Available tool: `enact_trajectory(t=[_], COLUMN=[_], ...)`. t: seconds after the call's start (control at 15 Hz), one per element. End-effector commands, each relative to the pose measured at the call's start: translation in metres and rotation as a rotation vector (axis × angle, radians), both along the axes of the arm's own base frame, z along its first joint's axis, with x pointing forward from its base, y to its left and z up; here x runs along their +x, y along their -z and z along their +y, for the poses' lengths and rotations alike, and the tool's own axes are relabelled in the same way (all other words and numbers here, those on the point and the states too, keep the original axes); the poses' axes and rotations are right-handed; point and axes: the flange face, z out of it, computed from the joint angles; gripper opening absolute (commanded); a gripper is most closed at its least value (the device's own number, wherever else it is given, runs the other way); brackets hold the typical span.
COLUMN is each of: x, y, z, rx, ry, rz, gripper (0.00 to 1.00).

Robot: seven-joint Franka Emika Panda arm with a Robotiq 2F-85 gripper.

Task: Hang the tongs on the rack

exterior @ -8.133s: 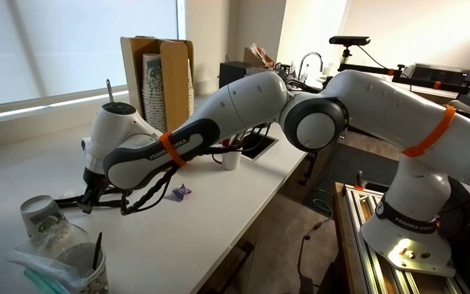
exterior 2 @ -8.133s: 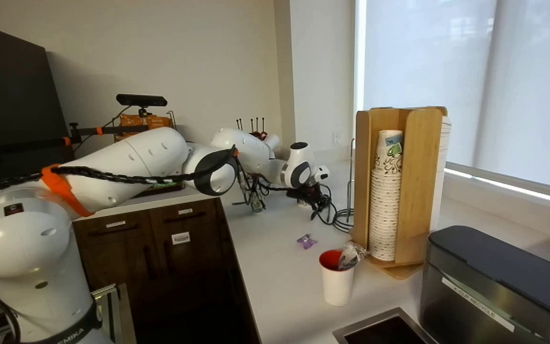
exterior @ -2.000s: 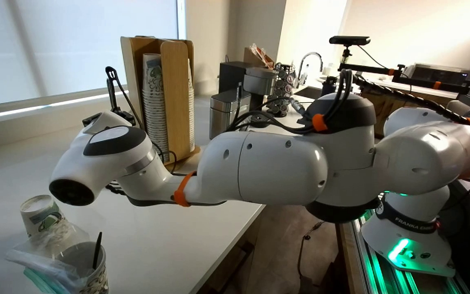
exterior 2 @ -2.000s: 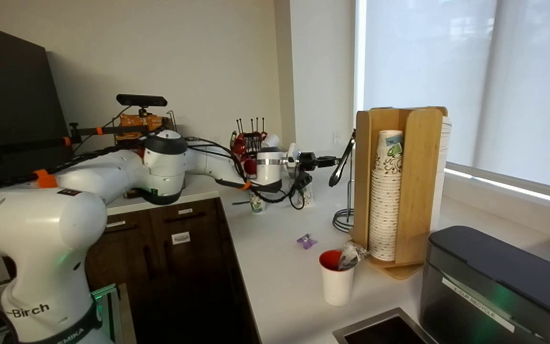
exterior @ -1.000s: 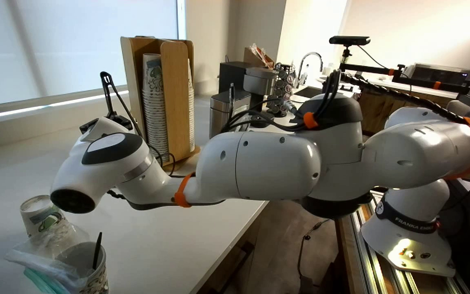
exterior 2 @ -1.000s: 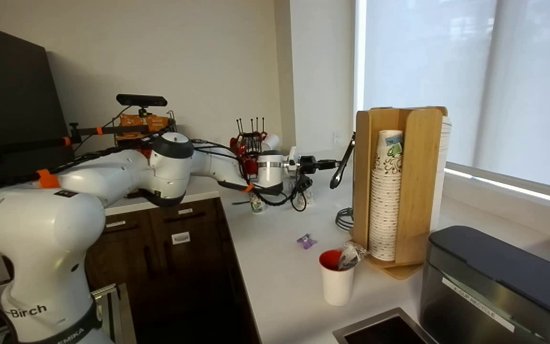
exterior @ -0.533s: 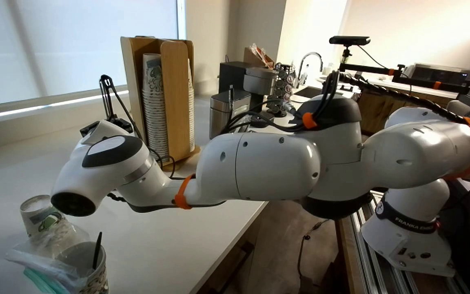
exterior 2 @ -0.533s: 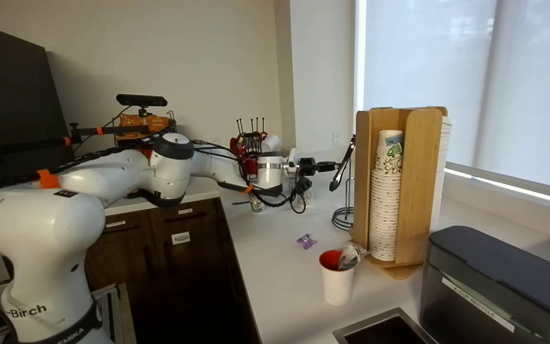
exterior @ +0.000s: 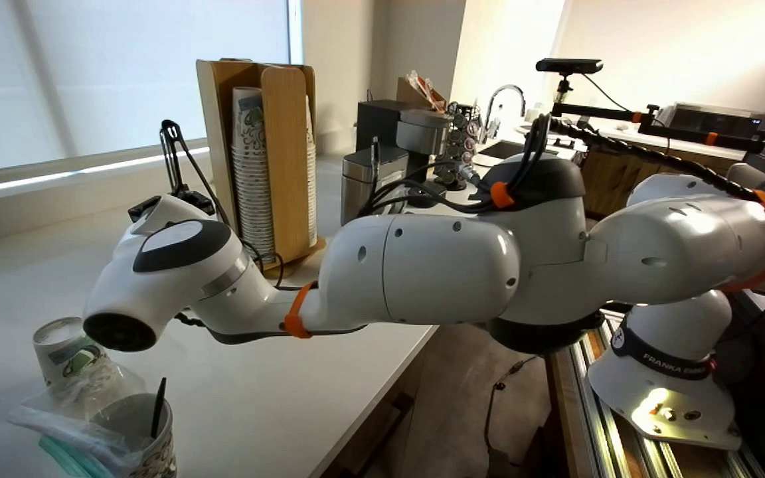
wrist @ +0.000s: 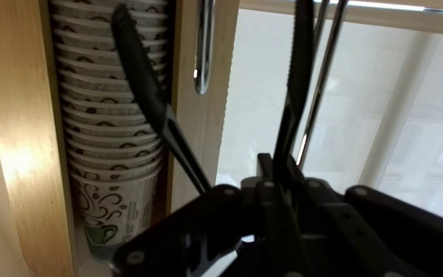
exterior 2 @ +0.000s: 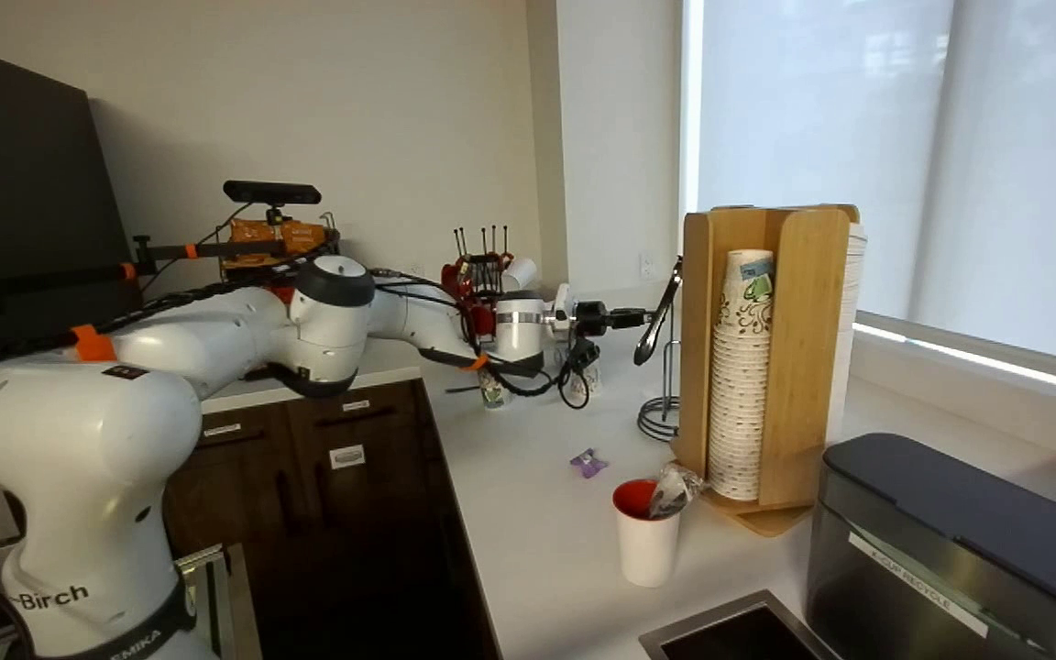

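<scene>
The slender black tongs (exterior: 195,162) are held up with their joined end on top. They hang tilted in front of the rack in an exterior view (exterior 2: 659,321). My gripper (wrist: 281,165) is shut on one tong arm (wrist: 298,73); the other arm (wrist: 146,88) splays out toward the cups. It also shows, shut, in an exterior view (exterior 2: 647,317). The rack, a thin metal stand on a wire-loop base (exterior 2: 656,420), stands beside the tan holder, partly hidden by it. Its rods (wrist: 321,80) pass close behind the held arm. I cannot tell whether tongs and rack touch.
The tan holder (exterior 2: 803,367) with stacked cups stands right beside the rack and tongs. A white cup (exterior 2: 647,550), a purple wrapper (exterior 2: 588,463) and a bin (exterior 2: 959,532) are on the counter. Cups with a plastic bag (exterior: 77,398) stand at the counter's near end.
Eight seconds ago the tongs lay on the counter at the gripper; now they are lifted upright by the rack. In the last second the tongs sank slightly and the rack shifted slightly.
</scene>
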Motion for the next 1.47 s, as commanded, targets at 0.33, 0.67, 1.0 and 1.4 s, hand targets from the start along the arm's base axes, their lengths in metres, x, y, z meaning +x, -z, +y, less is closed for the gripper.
enact_trajectory(t=[0.33, 0.67, 1.0, 1.4], x=[0.0004, 0.0011, 0.0021, 0.0027], y=[0.0059, 0.0095, 0.0086, 0.0119], z=[0.0061, 0.0056, 0.0062, 0.0065], rx=[-0.009, 0.014, 0.025, 0.048], ry=[-0.017, -0.024, -0.03, -0.028], rz=[-0.008, -0.009, -0.02, -0.008], gripper=[0.02, 0.02, 0.02, 0.34])
